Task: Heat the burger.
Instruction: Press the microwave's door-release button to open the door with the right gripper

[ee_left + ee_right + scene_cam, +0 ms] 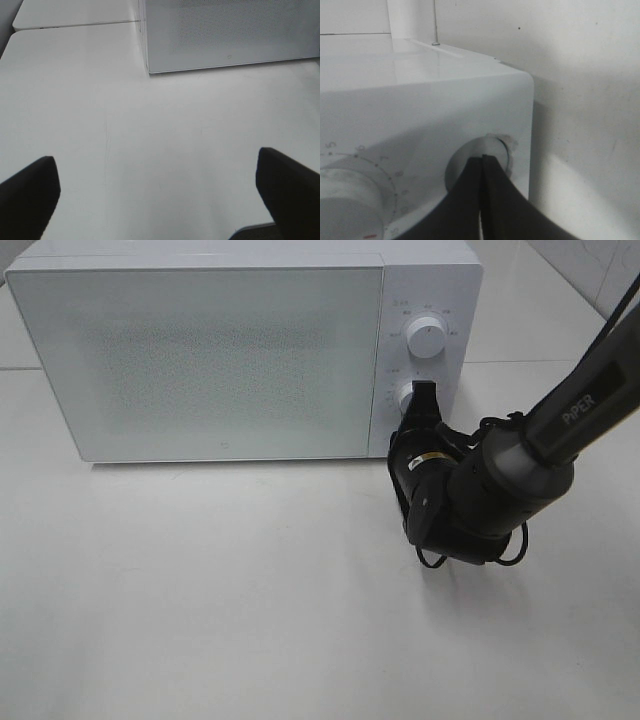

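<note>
**Closed white microwave on a white table, one arm at its dial**

The smooth white table (200,620) lies open in front of the microwave (455,300) and to its left, and a seam (25,368) crosses it beside the oven. The microwave's frosted door (200,360) is shut, flush with the front. The dark right arm (580,410) reaches in from the right. The right gripper (424,390) has its fingers pressed together, tips touching the lower knob (406,395), under the upper knob (428,340). The left gripper (155,155) hangs over the table, fingers spread wide and holding nothing. The burger is not in sight in any view.
</note>
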`<state>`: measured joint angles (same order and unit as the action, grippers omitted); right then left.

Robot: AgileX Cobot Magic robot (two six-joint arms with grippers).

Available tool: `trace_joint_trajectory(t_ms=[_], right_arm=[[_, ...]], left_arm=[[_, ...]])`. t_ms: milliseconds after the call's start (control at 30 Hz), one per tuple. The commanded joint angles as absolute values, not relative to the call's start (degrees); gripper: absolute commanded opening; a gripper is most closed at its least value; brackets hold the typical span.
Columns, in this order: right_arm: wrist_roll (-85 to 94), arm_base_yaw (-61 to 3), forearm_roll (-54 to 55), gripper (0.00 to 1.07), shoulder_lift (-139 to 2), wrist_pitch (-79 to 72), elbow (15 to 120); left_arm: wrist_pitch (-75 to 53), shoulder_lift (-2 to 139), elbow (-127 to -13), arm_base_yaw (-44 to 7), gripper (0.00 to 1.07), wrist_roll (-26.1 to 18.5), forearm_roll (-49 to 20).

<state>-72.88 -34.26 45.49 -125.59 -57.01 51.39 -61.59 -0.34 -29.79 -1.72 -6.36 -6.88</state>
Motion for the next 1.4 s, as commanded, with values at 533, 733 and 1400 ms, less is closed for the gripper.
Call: trace_joint_trajectory(t_ms=[533, 733, 1400], right_arm=[[-71.28, -32.72, 44.81, 0.00, -129.49, -66.46, 60.10], [-71.28, -32.20, 44.52, 0.00, -129.49, -66.69, 60.10], [-65.49, -32.26, 42.86, 0.00, -121.70, -51.68, 51.22]], left_arm=[[-61.42, -0.69, -29.68, -1.38, 1.00, -6.07, -7.16], [-61.42, -0.69, -29.68, -1.38, 1.00, -6.07, -7.16], [-61.42, -0.69, -29.68, -1.38, 1.00, -6.07, -7.16]])
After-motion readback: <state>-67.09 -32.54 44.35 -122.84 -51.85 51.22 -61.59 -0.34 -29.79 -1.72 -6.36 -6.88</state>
